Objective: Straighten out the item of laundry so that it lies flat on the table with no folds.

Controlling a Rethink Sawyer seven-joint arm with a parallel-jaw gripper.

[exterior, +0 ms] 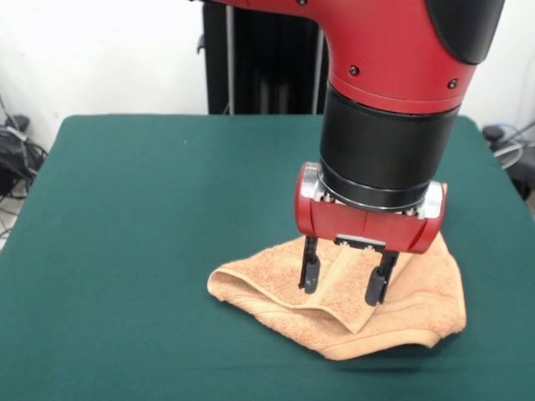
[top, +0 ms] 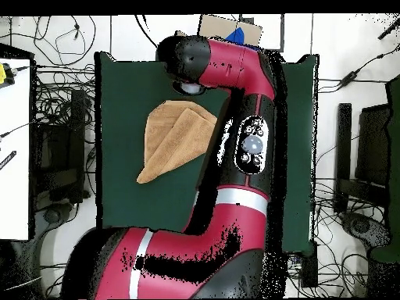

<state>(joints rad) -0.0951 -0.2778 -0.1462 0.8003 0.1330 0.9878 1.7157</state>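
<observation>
The orange-tan towel point(exterior: 351, 317) lies crumpled and folded over itself on the dark green table point(exterior: 150, 217), at the near right in the front view. A raised fold ridge runs across its middle. My gripper point(exterior: 345, 286) hangs straight down over that fold, open, with its two black fingers point(exterior: 309, 269) spread to either side of the ridge and nothing held. In the overhead view the towel point(top: 172, 141) shows as a folded wedge in the table's upper left, and the arm's head hides the gripper there.
The red and black arm point(top: 234, 156) stretches over the table's middle in the overhead view. Cables and black equipment point(top: 55, 148) lie on the floor around the table. A cardboard box point(top: 230, 30) sits beyond the far edge.
</observation>
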